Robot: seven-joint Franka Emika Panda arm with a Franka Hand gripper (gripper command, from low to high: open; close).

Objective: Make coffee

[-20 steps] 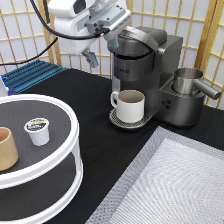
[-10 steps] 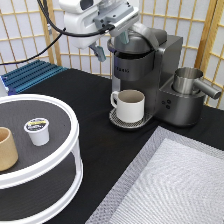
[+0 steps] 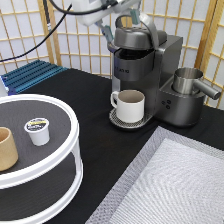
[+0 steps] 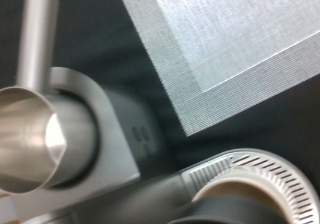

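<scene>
At the top of the exterior view the gripper (image 3: 119, 24) hangs over the lid of the grey coffee machine (image 3: 145, 75), one dark finger (image 3: 107, 33) dropping just left of the lid; whether the jaws stand wide or narrow I cannot tell. The coffee pod (image 3: 38, 131) sits upright on the top tier of the white round two-tier stand (image 3: 60, 167) at the lower left, well apart from the gripper, with a tan handleless cup (image 3: 7, 148) near it at the frame's left edge. A white mug (image 3: 130, 105) stands on the machine's drip tray (image 3: 124, 122). The wrist view looks down on the steel pitcher (image 4: 29, 140) in its base and the slotted tray (image 4: 251, 167) (pod and stand lie outside it). A grey woven mat (image 3: 170, 185) fills the lower right.
</scene>
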